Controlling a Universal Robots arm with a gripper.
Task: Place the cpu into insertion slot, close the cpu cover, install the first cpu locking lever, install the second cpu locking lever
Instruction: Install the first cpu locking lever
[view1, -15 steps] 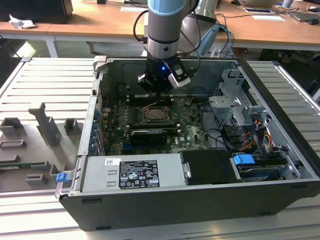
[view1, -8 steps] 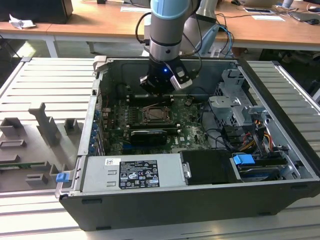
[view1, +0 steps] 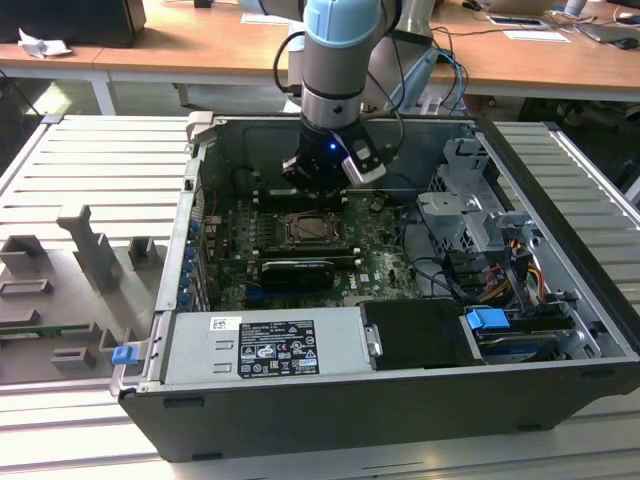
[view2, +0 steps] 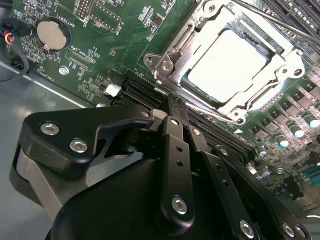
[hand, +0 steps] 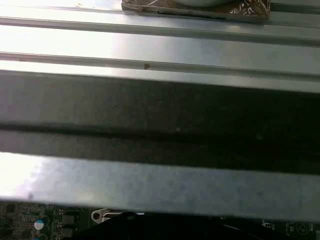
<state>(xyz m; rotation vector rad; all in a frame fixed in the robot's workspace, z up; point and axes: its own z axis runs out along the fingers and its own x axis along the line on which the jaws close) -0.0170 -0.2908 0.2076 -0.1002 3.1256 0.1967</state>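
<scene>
My end effector (view2: 172, 107), fingers pressed together and holding nothing, hovers inside the computer case (view1: 560, 340) just beside the insertion slot (view2: 280, 70). The cpu (view2: 227, 62) lies seated in that slot just beyond my fingertips, framed by the lowered cpu cover (view2: 200, 30).

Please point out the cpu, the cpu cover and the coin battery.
cpu (view2: 227, 62), second wrist view, middle of its pale metal face.
cpu cover (view2: 172, 55), second wrist view, silvery frame edge.
coin battery (view2: 51, 34), second wrist view, centre of the disc.
</scene>
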